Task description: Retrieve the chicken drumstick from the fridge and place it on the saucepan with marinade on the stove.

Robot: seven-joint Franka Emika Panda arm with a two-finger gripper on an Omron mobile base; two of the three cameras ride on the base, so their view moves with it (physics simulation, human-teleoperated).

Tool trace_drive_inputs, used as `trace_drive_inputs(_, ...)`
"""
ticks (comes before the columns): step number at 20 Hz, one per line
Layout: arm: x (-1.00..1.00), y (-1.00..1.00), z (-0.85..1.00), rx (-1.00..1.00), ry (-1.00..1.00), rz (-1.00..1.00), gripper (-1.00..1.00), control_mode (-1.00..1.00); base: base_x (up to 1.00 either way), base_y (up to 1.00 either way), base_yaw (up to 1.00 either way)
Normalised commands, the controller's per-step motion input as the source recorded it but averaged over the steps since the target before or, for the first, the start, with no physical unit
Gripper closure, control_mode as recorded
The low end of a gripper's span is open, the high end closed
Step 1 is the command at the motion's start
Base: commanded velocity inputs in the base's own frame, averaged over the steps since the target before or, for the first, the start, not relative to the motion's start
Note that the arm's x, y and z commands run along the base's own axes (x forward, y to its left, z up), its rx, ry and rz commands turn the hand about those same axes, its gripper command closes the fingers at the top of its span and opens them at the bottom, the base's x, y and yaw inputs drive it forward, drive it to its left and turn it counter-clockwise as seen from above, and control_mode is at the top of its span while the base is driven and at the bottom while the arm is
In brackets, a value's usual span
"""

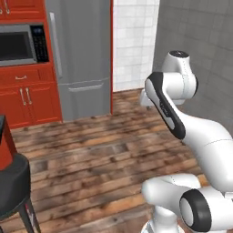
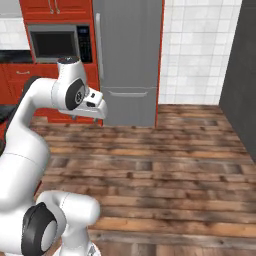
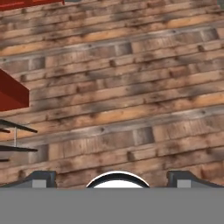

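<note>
Claw (image 3: 112,179) released, nothing between its tips, aimed down at bare wood floor (image 3: 131,87). Fridge (image 2: 127,60) stands well ahead of it, door closed (so the drumstick is presumably inside, unseen). Judged: arm tucked for approach; door comes first.

we see the fridge (image 1: 82,54) as smooth brushed grey metal with a dull sheen. the floor (image 1: 104,150) looks like rough, knotty wood planks, matt and weathered. the cabinets (image 1: 27,98) are glossy red, the wall tiles (image 2: 195,50) smooth white, and the microwave (image 2: 55,44) has a dark glassy front.
</note>
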Motion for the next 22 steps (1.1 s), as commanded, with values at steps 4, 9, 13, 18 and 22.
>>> trace_drive_inputs(4, 0.00, 0.00, 0.00, 0.00, 0.00, 0.00, -1.00, 1.00, 1.00, 0.11, -0.11)
trace_drive_inputs(9, 0.00, 0.00, 0.00, 0.00, 0.00, 0.00, -1.00, 1.00, 1.00, 0.17, -0.01)
trace_drive_inputs(13, 0.00, 0.00, 0.00, 0.00, 0.00, 0.00, -1.00, 1.00, 1.00, 0.10, 0.07)
trace_drive_inputs(18, 0.00, 0.00, 0.00, 0.00, 0.00, 0.00, -1.00, 1.00, 1.00, 0.18, 0.09)
trace_drive_inputs(22, 0.00, 0.00, 0.00, 0.00, 0.00, 0.00, -1.00, 1.00, 1.00, 0.29, 0.10)
